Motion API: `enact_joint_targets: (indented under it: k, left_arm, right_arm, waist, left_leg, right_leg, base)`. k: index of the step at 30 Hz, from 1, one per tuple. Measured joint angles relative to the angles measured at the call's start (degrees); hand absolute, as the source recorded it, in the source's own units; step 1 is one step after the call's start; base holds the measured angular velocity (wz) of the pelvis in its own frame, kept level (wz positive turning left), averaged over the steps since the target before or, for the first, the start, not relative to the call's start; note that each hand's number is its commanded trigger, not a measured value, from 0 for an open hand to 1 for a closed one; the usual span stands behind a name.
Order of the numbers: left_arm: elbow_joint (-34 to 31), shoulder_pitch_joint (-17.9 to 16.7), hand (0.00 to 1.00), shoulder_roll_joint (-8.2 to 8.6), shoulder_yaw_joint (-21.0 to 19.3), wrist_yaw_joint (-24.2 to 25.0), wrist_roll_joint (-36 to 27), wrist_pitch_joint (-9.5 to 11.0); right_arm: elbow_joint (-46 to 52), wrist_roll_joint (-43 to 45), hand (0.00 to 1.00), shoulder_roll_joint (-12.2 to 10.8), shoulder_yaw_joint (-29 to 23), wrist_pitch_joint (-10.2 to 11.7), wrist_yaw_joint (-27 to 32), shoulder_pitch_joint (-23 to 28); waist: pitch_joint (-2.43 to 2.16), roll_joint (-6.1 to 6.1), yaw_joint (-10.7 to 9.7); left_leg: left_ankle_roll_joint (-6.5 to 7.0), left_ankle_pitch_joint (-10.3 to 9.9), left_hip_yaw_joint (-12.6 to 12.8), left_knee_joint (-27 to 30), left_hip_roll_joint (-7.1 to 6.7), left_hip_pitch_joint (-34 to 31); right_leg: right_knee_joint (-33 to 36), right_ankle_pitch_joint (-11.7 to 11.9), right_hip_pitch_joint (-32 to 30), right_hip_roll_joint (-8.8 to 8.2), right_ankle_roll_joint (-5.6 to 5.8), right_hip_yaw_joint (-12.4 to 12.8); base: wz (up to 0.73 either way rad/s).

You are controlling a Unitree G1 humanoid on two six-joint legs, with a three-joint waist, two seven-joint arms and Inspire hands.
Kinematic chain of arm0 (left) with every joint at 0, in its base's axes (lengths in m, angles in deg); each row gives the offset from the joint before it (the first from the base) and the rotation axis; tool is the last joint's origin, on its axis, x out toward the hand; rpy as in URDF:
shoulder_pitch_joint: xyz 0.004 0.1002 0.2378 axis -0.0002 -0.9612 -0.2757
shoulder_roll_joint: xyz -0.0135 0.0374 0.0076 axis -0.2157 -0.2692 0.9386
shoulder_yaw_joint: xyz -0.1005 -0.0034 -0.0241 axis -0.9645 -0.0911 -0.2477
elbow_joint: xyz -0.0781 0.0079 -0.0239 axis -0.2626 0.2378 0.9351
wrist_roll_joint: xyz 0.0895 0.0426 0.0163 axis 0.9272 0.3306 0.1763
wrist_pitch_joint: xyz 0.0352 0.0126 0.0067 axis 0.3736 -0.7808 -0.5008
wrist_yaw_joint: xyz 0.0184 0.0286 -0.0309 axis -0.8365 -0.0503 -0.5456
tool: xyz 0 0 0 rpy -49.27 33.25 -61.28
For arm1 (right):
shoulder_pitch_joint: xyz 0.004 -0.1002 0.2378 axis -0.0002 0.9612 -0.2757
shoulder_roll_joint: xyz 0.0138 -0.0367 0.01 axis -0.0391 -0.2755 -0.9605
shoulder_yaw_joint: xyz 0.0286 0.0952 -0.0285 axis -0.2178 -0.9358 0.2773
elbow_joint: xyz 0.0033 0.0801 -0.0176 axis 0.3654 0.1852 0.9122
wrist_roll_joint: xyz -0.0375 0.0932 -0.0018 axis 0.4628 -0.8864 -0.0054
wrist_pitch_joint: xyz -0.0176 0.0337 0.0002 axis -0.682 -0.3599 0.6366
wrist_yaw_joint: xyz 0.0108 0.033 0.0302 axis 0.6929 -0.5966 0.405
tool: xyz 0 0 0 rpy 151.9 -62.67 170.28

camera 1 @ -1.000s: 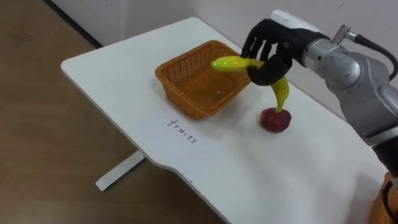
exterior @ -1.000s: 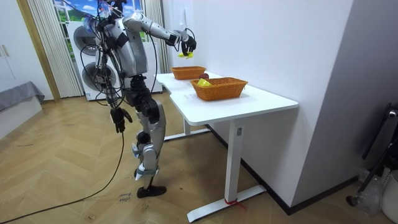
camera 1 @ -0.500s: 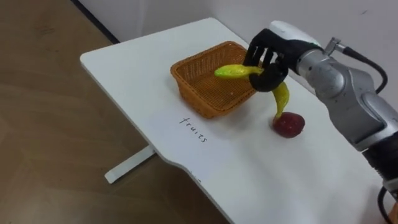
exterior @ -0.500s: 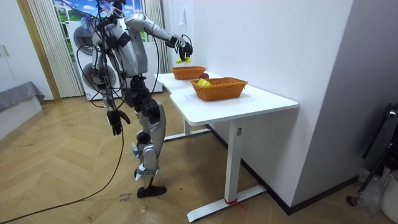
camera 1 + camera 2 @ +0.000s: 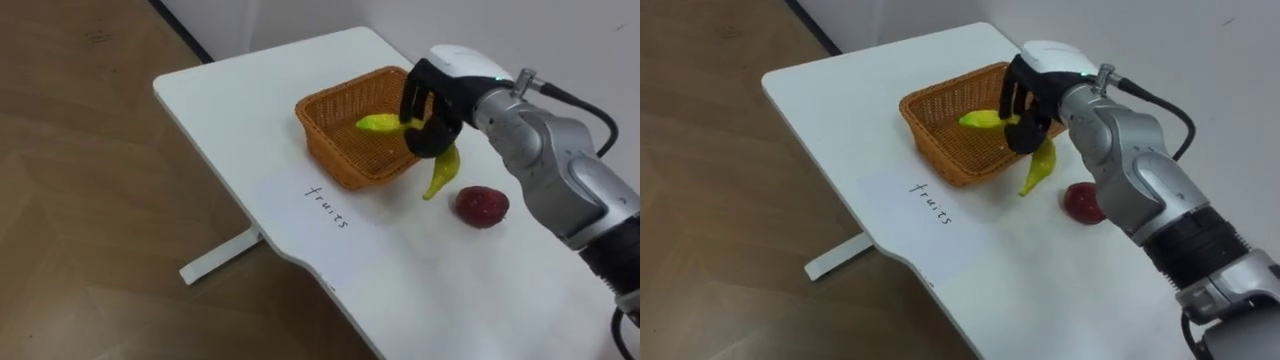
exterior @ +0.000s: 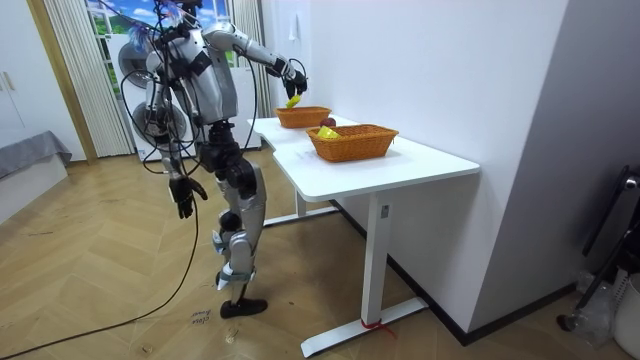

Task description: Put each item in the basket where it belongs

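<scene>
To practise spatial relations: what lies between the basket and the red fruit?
The banana's lower end, held by the right hand, as the left eye view shows.

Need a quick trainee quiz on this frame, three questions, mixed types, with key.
1. True or false: the apple lies in the basket.
2. The right hand is shut on: A) apple B) banana C) nothing.
3. Fill in: the apple lies to the basket's ____ (robot's side).

Key: 1 false, it lies on the table; 2 B; 3 right.
</scene>
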Motion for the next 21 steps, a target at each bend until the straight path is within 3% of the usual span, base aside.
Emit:
enact_joint_targets:
  k: [9,13,21]
  left_arm:
    - [-0.57,-0.01,0.00,-0.22,0.00,0.03,-0.03,0.52]
    - [-0.62,-0.01,0.00,-0.28,0.00,0.03,0.00,0.55]
    - [-0.57,-0.02,0.00,-0.46,0.00,0.16,0.00,0.67]
  right_arm:
    - [1.11,3.60,1.00,0.01,0.00,0.52,1.69,-0.06]
    - [1.18,3.60,0.00,0.02,0.01,0.36,1.91,-0.06]
    - [3.03,4.03,0.00,0.05,0.03,0.68,2.25,0.08]
  waist:
    - [0.19,-0.91,0.23]
    - [0.19,-0.91,0.23]
    - [0.23,-0.85,0.28]
  left_leg:
    - [0.13,0.05,-0.13,-0.04,-0.12,-0.38]
    - [0.15,0.03,-0.15,-0.04,-0.12,-0.46]
    - [0.15,0.02,-0.14,0.09,-0.14,-0.56]
  right_leg:
    - [0.00,0.00,-0.50,-0.08,0.01,-0.13]
    - [-0.01,-0.01,-0.58,-0.08,0.01,-0.13]
    - [0.00,-0.01,-0.58,-0.08,0.01,-0.16]
  base:
    - [0.00]
    - [0.00]
    - [0.00]
